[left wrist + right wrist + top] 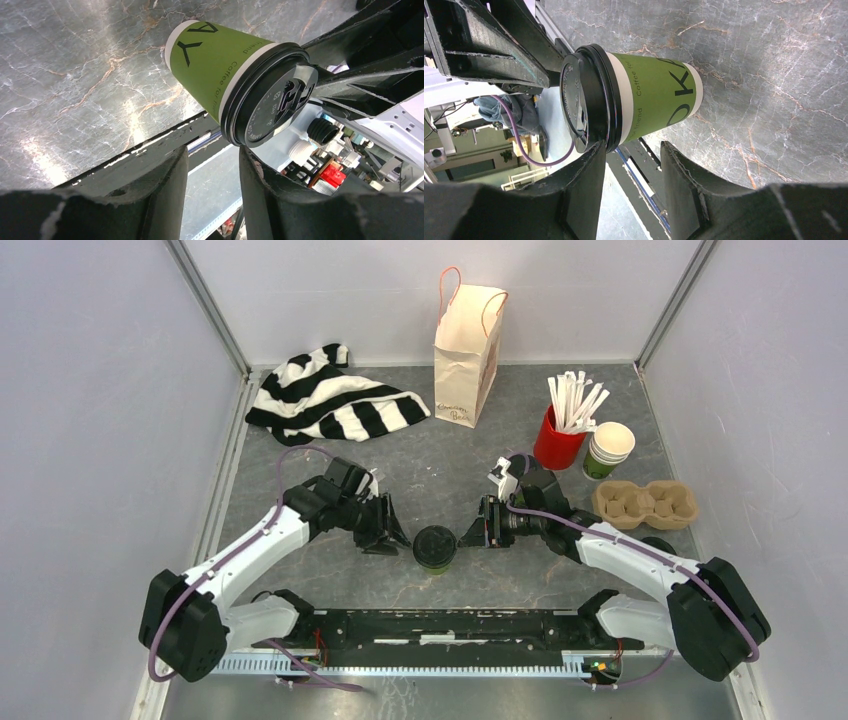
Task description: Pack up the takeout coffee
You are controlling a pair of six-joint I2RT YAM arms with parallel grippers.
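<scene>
**Overhead and wrist views.** A small green paper cup with a pale band and a round black plastic lid [435, 547] stands upright on the grey marbled desk [440, 455]. It is placed between the left pincer [392, 531] and the right pincer [471, 532], just ahead of the fingertips of each. Both pincers are released. In each wrist view the jaws are parted, nothing lies in the gap, and the cup is seen beyond the tips. Whether a fingertip touches the lid rim cannot be told.

**Progress.** The task is judged to be at an early stage. No cup is seated in the brown moulded-pulp carrier [645, 504], which lies to the outer side of the right pincer, beside that arm. Nothing is seen loaded into the white paper bag with orange handles [466, 355], which stands well beyond both pincers with its inside hidden. The cup remains to be grasped, carried and set down, and a second likewise. A dark round form [658, 543], partly hidden behind the right arm, may be that second cup but cannot be identified.

**Surroundings.** A red cup of white sticks [560, 435] and a stack of lidless green cups with cream insides [608, 450] stand beyond the right pincer, close to the carrier, and would crowd an approach. A black-and-white striped cloth [335, 400] lies beyond the left pincer, apart from the work. The pincers face each other across the cup, so each stands in the other's line.
</scene>
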